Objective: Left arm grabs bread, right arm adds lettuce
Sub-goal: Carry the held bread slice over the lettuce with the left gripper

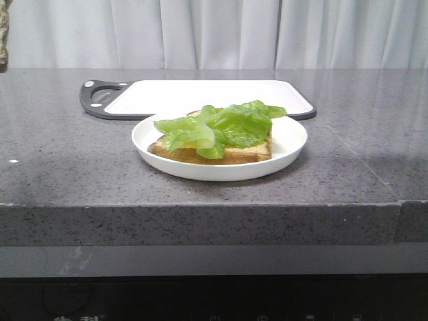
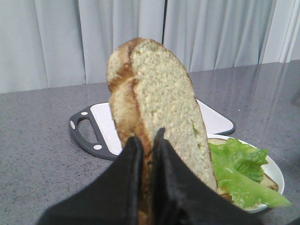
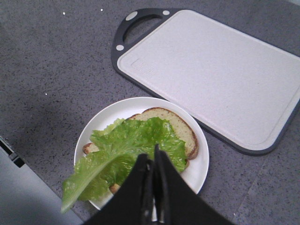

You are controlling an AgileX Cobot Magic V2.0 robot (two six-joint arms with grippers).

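Observation:
My left gripper (image 2: 147,138) is shut on the lower edge of a bread slice (image 2: 159,108) and holds it upright in the air; only the bread's edge shows in the front view. A second slice (image 1: 241,155) lies on the white plate (image 1: 287,144) under ruffled green lettuce (image 1: 227,124). In the right wrist view my right gripper (image 3: 150,154) hangs above the plate (image 3: 201,164), jaws together. A long lettuce leaf (image 3: 93,178) lies on the bread and reaches out past the plate's rim. The right gripper is also out of the front view.
A white cutting board (image 1: 200,93) with a dark grey rim and handle lies just behind the plate. The plate stands near the front edge of the grey speckled counter (image 1: 67,174). Pale curtains hang behind.

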